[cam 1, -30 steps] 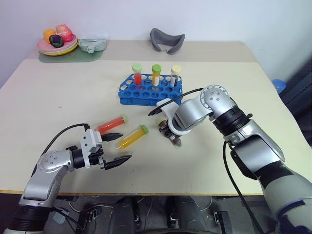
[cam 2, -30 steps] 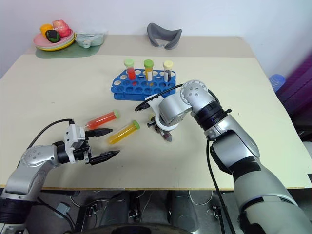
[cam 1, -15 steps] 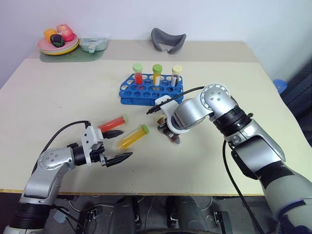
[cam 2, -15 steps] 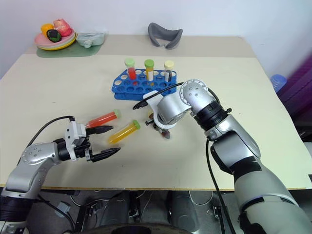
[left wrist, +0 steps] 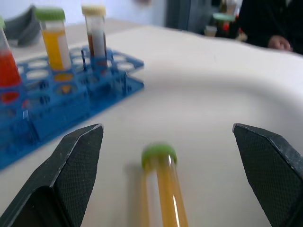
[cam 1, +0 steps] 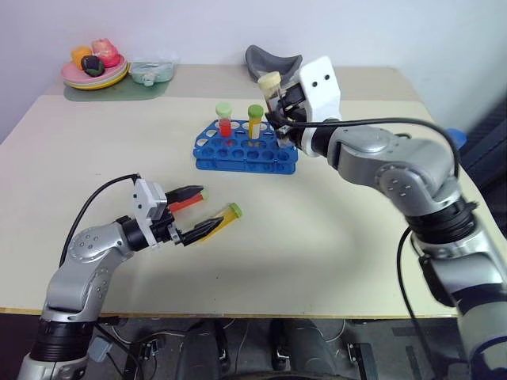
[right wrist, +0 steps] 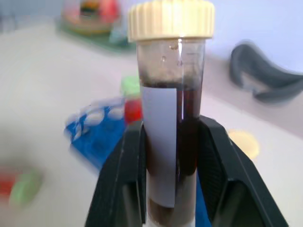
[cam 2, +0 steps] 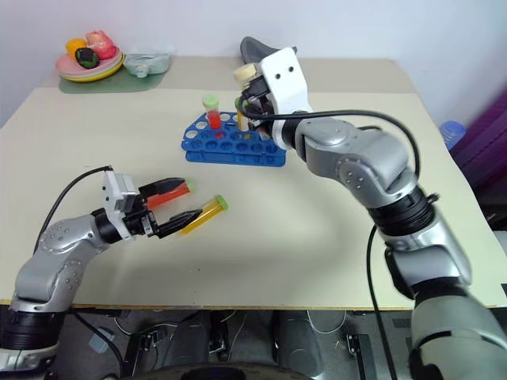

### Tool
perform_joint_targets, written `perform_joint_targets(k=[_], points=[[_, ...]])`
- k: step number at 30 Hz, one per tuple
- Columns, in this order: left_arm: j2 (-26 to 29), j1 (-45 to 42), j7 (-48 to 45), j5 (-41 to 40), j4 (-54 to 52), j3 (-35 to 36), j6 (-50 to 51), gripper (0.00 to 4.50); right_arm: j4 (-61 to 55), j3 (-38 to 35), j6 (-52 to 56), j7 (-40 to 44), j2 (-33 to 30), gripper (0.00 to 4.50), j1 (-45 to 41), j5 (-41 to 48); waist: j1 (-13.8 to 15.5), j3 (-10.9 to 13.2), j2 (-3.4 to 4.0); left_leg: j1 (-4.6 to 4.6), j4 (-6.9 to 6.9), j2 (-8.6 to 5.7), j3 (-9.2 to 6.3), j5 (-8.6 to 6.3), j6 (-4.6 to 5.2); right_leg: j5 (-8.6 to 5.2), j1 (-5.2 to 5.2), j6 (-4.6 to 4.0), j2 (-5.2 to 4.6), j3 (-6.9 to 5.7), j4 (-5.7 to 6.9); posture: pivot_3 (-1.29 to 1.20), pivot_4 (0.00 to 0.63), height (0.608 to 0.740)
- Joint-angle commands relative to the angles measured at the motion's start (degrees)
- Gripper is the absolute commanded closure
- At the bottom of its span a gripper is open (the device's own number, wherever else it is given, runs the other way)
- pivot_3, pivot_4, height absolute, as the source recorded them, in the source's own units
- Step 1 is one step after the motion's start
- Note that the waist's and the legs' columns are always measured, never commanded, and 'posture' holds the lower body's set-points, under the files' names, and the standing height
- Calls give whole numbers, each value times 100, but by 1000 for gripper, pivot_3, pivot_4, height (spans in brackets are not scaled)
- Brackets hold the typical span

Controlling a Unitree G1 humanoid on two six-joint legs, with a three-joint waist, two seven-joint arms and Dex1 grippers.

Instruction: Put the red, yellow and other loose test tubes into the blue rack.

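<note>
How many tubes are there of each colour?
Red tubes: 2
Yellow tubes: 2
Dark brown tubes: 2
Total: 6

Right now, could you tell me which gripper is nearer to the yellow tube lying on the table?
Left. The left gripper is open near the yellow tube, while the right gripper is up over the blue rack, holding the dark brown tube.

Head eyes: high, facing forward-down over tabletop [cam 1: 333, 237]. Wrist views: low, close along claws; all share blue rack [cam 1: 245, 156].
</note>
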Motion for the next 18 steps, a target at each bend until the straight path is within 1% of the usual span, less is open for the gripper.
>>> perform_joint_targets(k=[1,3,5,7,9,13,18], points=[[-175,-147,165,-14,-155,-47,-74,0,551,-510,-1664,308,628,3671,161,-1109,0,1,1,1,1,1,2,1,-2,0,0,0,2,0,1,0,150,689],[-265,-175,244,35,-174,-85,-93,0,859,-669,-2370,385,1007,3671,343,-1554,6,1,1,1,2,1,2,1,-2,0,-1,0,1,0,4,0,150,689],[-347,-195,332,81,-181,-112,-118,0,1025,-702,-2760,701,1251,3671,503,-1839,11,1,1,0,4,0,2,1,-2,0,-1,0,0,0,5,0,150,689],[-410,-199,397,140,-186,-133,-167,0,1055,-795,-3074,990,1504,3671,708,-1933,23,1,1,0,5,0,1,1,-2,0,2,0,0,0,4,0,150,689],[-489,-239,492,224,-148,-140,-248,0,1210,-853,-3327,1091,1720,3671,897,-2157,22,1,1,0,6,0,-1,1,-2,0,3,0,0,0,6,0,150,689],[-688,-445,873,572,64,-122,-557,0,1937,-1032,-3910,1160,2083,3671,1119,-2605,31,1,1,2,12,-1,-2,1,-2,-1,6,-1,1,0,12,0,150,689],[-848,-659,1131,811,310,-160,-803,0,2769,-1369,-4655,1218,2326,3671,1131,-2965,19,2,2,1,15,-1,-2,1,-2,-1,4,-1,2,0,16,0,150,689]])
